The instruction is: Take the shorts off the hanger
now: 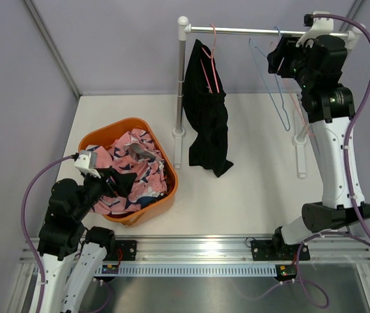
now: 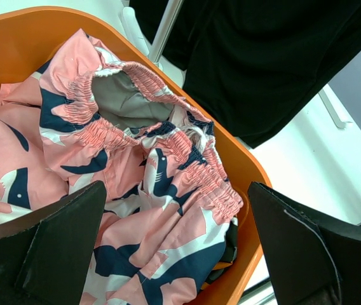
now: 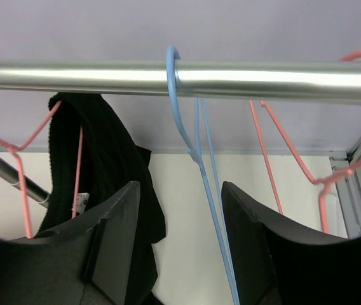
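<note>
The black shorts (image 1: 208,124) hang on a pink hanger (image 1: 212,65) at the left end of the rack's rod (image 1: 250,30). They also show in the right wrist view (image 3: 104,159). The pink shorts with navy-and-white blotches (image 1: 136,163) lie in the orange basket (image 1: 100,137). A dark scrap of cloth (image 2: 229,248) peeks from under them; the camouflage-print shorts are otherwise hidden. My left gripper (image 1: 121,181) hovers open and empty just above the pink shorts (image 2: 155,190). My right gripper (image 1: 275,62) is open up by the rod, and the wire of an empty blue hanger (image 3: 209,190) runs between its fingers.
An empty pink hanger (image 3: 282,152) hangs right of the blue one. The rack's white posts (image 1: 180,98) stand on feet on the table; the right post (image 1: 300,153) is close beside my right arm. Grey walls close in the left and back.
</note>
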`<state>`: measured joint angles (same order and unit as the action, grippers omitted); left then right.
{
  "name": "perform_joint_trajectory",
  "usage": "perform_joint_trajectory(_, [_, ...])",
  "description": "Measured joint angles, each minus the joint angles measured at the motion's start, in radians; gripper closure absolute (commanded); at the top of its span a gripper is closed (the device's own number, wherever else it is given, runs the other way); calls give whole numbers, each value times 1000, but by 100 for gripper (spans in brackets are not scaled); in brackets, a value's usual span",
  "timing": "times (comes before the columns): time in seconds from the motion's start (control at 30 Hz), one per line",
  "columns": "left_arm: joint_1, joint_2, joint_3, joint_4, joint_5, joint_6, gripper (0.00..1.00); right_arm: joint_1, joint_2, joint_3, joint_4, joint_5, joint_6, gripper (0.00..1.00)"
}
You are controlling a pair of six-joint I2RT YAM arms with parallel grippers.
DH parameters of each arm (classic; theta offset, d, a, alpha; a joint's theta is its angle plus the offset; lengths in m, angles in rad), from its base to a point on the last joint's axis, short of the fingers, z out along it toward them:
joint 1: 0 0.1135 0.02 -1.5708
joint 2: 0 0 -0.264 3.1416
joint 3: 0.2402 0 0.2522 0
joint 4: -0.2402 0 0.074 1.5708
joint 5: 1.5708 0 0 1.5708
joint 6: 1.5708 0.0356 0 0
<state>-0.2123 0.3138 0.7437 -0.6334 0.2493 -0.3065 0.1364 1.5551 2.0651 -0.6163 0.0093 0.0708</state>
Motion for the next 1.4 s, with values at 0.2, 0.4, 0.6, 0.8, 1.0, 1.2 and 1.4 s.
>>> perform_joint_trajectory(0.2, [0,0,0,0,0,0,1,54,-128,-44,-18,41,35,31])
perform_joint_trajectory(0.4, [0,0,0,0,0,0,1,283,-116,5,-19,104,29,30])
perform_joint_trajectory(0.6, [0,0,0,0,-3,0,1,384,15,10,15,134,13,30])
perform_joint_trajectory(0.8, [0,-6,0,0,-3,0,1,424,153,10,88,155,-24,30])
perform_joint_trajectory(1.0, [0,-12,0,0,-3,0,1,425,196,3,190,198,-60,34])
perform_joint_trajectory(1.2, [0,-12,0,0,-3,0,1,425,203,-26,298,244,-97,39])
perform_joint_trajectory(1.4, [0,-13,0,0,-3,0,1,425,266,-8,334,270,-124,45])
